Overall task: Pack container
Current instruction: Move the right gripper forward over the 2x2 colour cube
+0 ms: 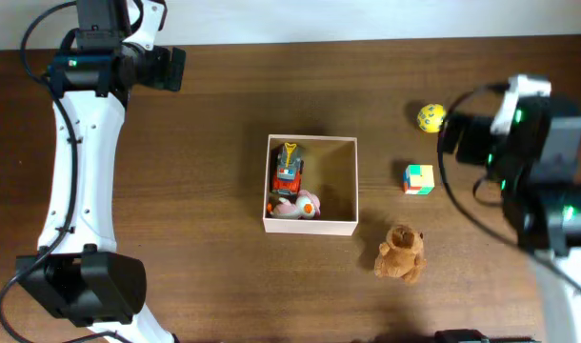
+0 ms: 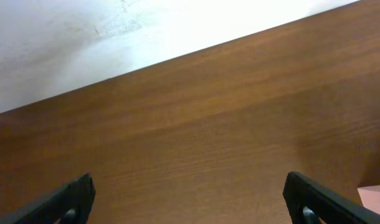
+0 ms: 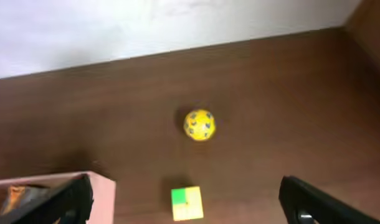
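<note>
- Left wrist: the left tool (image 2: 189,200) has its jaws spread wide with nothing between them. Only bare desk (image 2: 209,124) lies ahead of it, and a pale corner at its lower right may be the container.
- Right wrist: the right tool (image 3: 184,190) is also wide and empty. A colour cube (image 3: 187,204) sits just in front of it, a yellow ball (image 3: 199,124) lies further ahead, and the container (image 3: 99,194) shows one corner off to its left.
- Overhead: the container lies between the two tools, nearer the right one. It holds a toy car (image 1: 288,171) and a pink and white toy (image 1: 295,205) along the side towards the left tool, and the other half is bare.
- The ball, the cube and a teddy bear (image 1: 402,252) are on the desk outside the container, on the right tool's side. I'd judge two things packed and three left.
</note>
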Action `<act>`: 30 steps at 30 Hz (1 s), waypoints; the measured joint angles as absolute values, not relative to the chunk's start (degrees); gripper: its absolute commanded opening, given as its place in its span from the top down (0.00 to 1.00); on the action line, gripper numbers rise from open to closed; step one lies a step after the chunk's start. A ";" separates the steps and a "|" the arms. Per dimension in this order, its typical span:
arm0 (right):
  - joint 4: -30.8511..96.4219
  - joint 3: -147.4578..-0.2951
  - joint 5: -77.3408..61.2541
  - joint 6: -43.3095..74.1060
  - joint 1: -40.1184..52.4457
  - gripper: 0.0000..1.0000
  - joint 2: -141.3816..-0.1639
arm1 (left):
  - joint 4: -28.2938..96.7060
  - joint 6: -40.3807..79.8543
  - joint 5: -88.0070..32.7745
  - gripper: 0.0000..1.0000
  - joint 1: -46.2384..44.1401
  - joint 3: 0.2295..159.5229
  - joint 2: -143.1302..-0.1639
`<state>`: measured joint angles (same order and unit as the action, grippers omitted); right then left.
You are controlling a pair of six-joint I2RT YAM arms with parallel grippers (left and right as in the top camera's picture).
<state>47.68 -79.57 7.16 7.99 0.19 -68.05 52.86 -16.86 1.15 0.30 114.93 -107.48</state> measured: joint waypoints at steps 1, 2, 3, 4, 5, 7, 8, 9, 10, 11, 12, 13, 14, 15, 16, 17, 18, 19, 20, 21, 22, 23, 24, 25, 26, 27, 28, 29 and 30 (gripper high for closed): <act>48.40 -81.56 6.59 7.97 0.19 0.01 -69.47 | 52.88 -16.86 1.13 0.01 0.30 114.93 -107.48; 49.19 -83.37 5.67 7.97 0.19 0.01 -70.76 | 52.88 -16.86 1.13 0.01 0.30 114.93 -107.48; 49.71 -84.44 4.86 7.97 0.19 0.01 -71.55 | 52.88 -16.86 1.13 0.01 0.30 114.93 -107.48; 50.68 -85.32 4.23 8.01 0.19 0.01 -72.14 | 52.88 -16.86 1.13 0.01 0.30 114.93 -107.48; 51.90 -85.67 3.75 7.94 0.19 0.01 -72.34 | 52.88 -16.86 1.13 0.01 0.30 114.93 -107.48; 53.65 -85.82 3.29 7.90 0.19 0.01 -72.38 | 52.88 -16.86 1.13 0.01 0.30 114.93 -107.48; 54.28 -85.82 3.09 7.88 0.19 0.01 -72.38 | 52.88 -16.86 1.13 0.01 0.30 114.93 -107.48; 54.96 -85.84 3.01 7.77 0.19 0.01 -72.40 | 52.88 -16.86 1.13 0.01 0.30 114.93 -107.48; 55.46 -85.84 2.90 7.70 0.19 0.03 -72.44 | 52.88 -16.86 1.13 0.01 0.30 114.93 -107.48; 56.03 -85.84 2.90 7.40 0.19 0.08 -72.51 | 52.88 -16.86 1.13 0.01 0.30 114.93 -107.48; 56.53 -85.89 2.96 7.11 0.19 0.12 -72.73 | 52.88 -16.86 1.13 0.01 0.30 114.93 -107.48; 57.17 -86.00 3.01 6.98 0.19 0.15 -73.01 | 52.88 -16.86 1.13 0.01 0.30 114.93 -107.48; 57.98 -86.06 3.14 6.79 0.19 0.18 -73.49 | 52.88 -16.86 1.13 0.01 0.30 114.93 -107.48; 58.81 -86.08 3.14 6.66 0.19 0.21 -74.08 | 52.88 -16.86 1.13 0.01 0.30 114.93 -107.48; 59.53 -86.08 3.16 6.57 0.19 0.24 -74.76 | 52.90 -16.86 1.13 0.01 0.30 114.93 -107.48; 60.38 -86.13 3.14 6.46 0.19 0.27 -75.88 | 52.90 -16.86 1.13 0.01 0.30 114.93 -107.48; 60.62 -86.13 3.14 6.63 0.19 0.26 -76.44 | 52.88 -16.86 1.13 0.01 0.30 114.93 -107.48; 61.08 -86.15 3.14 6.48 0.19 0.26 -77.65 | 52.88 -16.86 1.13 0.01 0.30 114.93 -107.48; 61.41 -86.15 3.14 6.39 0.19 0.27 -79.13 | 52.88 -16.86 1.13 0.01 0.30 114.93 -107.48; 61.52 -86.15 3.14 6.26 0.19 0.27 -80.99 | 52.90 -16.86 1.13 0.01 0.30 114.93 -107.48; 61.49 -86.15 3.16 6.22 0.19 0.27 -82.63 | 52.88 -16.86 1.13 0.01 0.30 114.93 -107.48; 61.47 -86.15 3.16 6.20 0.19 0.26 -84.16 | 52.88 -16.86 1.13 0.01 0.30 114.93 -107.48; 61.49 -86.15 3.36 6.20 0.19 0.26 -86.06 | 52.88 -16.86 1.13 0.01 0.30 114.93 -107.48; 61.54 -86.15 3.49 6.15 0.19 0.26 -87.13 | 52.88 -16.86 1.13 0.01 0.30 114.93 -107.48; 61.78 -86.15 3.73 6.00 0.19 0.26 -89.56 | 52.88 -16.86 1.13 0.01 0.30 114.93 -107.48; 62.08 -86.15 3.81 5.76 0.19 0.26 -90.87 | 52.88 -16.86 1.13 0.01 0.30 114.96 -107.48; 62.50 -86.15 3.88 5.52 0.19 0.25 -92.16 | 52.88 -16.86 1.13 0.01 0.30 114.93 -107.48; 62.65 -86.15 4.01 5.43 0.19 0.25 -93.51 | 52.88 -16.86 1.13 0.01 0.30 114.93 -107.48; 62.74 -86.15 4.03 5.37 0.19 0.25 -94.45 | 52.88 -16.86 1.13 0.01 0.30 114.93 -107.48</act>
<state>62.74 -86.15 4.03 5.37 0.19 -94.45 52.88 -16.86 1.13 0.30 114.93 -107.48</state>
